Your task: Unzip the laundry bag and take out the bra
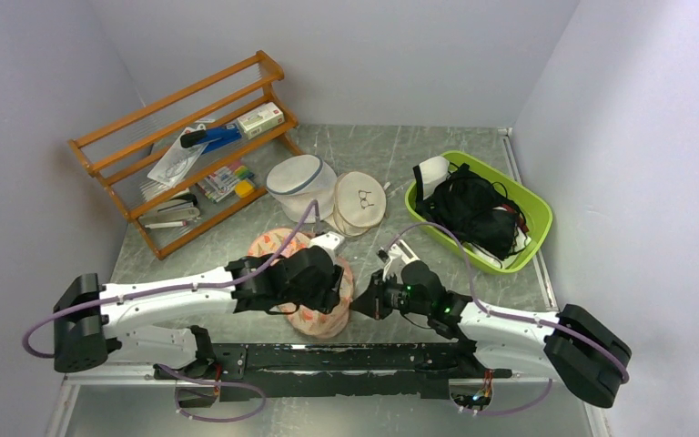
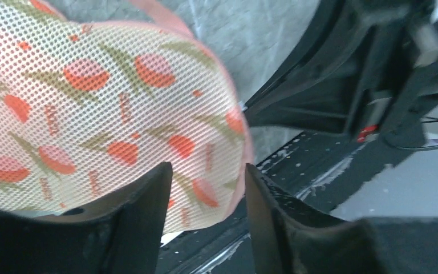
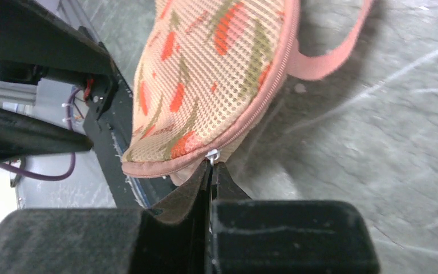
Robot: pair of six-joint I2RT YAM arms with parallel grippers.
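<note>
The laundry bag (image 1: pixel 275 243), peach-pink with red-orange flowers, lies flat near the front middle of the table, mostly under my left arm. My left gripper (image 1: pixel 326 289) is open over its near lobe. In the left wrist view the bag's mesh face (image 2: pixel 91 103) fills the left half of the frame and its pink edge sits between the spread fingers of that gripper (image 2: pixel 208 168). My right gripper (image 1: pixel 364 305) is at the bag's right edge. In the right wrist view it (image 3: pixel 212 166) is shut on the small metal zip pull (image 3: pixel 211 155) of the bag (image 3: pixel 205 74). The bra is hidden.
A wooden rack (image 1: pixel 182 146) with stationery stands at the back left. A round white mesh bag (image 1: pixel 300 182) and a beige disc (image 1: pixel 359 202) lie behind the floral bag. A green basket (image 1: pixel 535 214) holds black clothing at the right. A black rail (image 1: pixel 355 357) runs along the near edge.
</note>
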